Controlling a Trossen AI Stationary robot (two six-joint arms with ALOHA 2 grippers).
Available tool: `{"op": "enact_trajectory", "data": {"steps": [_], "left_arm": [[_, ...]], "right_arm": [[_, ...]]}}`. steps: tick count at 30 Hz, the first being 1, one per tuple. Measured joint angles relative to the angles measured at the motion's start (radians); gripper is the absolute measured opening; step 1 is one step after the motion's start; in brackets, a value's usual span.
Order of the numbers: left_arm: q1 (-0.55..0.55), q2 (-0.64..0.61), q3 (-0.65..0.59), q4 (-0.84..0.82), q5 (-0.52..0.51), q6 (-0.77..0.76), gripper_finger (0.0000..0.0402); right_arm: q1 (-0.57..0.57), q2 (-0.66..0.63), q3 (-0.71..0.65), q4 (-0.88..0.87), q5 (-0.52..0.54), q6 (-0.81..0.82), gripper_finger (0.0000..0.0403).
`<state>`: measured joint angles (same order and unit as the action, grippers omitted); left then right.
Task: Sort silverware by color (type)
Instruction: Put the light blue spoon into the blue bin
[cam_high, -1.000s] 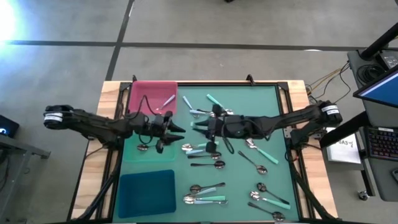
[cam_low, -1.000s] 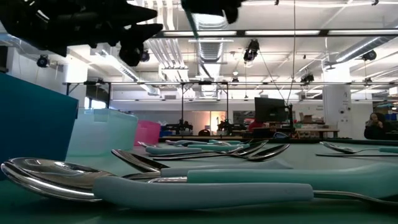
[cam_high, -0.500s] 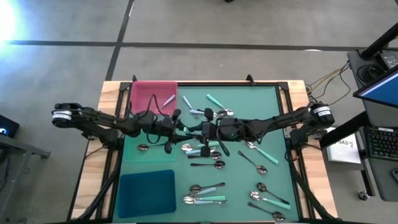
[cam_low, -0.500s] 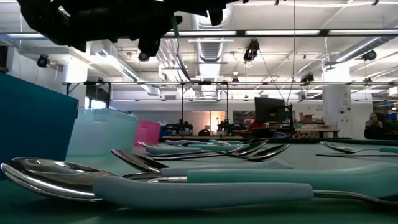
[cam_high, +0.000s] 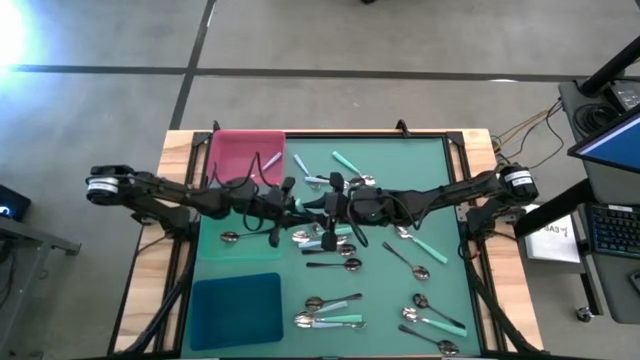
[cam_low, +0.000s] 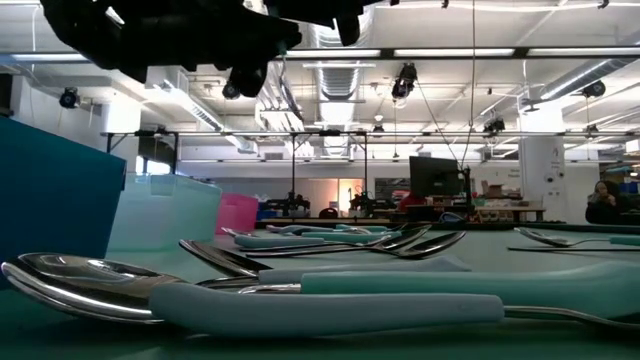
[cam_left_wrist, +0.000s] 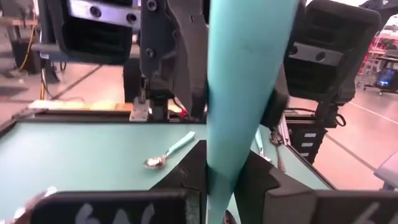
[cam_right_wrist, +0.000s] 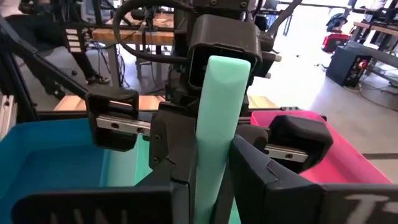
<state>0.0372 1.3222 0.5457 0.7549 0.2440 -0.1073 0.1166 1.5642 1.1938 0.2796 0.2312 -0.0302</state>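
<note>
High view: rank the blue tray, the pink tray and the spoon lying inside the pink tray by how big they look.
1. Blue tray and pink tray: about alike, pink partly hidden by the left arm.
2. Spoon, far smaller.

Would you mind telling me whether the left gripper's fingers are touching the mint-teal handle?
Touching. In the left wrist view, the left gripper has its fingers pressed against both sides of the mint-teal handle, with no gap showing.

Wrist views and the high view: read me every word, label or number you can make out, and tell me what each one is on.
White marks on the left hand, along its base: cut off by the picture's edge, not readable.
White marks on the right hand, along its base: cut off too; only a "T" can be made out.
White sheet near the high view's right edge: print too small to read.
No other text can be read.
</note>
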Motion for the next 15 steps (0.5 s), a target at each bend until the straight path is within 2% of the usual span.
{"op": "enact_trajectory", "data": {"steps": [5,8,11,15], "left_arm": [[-0.002,-0.080,-0.001,-0.142,0.010,-0.027,0.0030],[-0.002,-0.135,-0.001,-0.214,0.009,-0.024,0.0030],[-0.002,-0.209,-0.002,-0.306,0.008,-0.020,0.0030],[-0.002,-0.333,-0.002,-0.510,0.005,-0.026,0.0030]], "right_arm": [[0.001,-0.006,-0.002,-0.048,0.007,-0.043,0.0140],[0.001,-0.016,0.019,-0.138,0.032,-0.058,0.0179],[0.000,-0.029,0.048,-0.222,0.067,-0.045,0.0200],[0.000,-0.043,0.082,-0.365,0.141,-0.040,0.0207]]}}
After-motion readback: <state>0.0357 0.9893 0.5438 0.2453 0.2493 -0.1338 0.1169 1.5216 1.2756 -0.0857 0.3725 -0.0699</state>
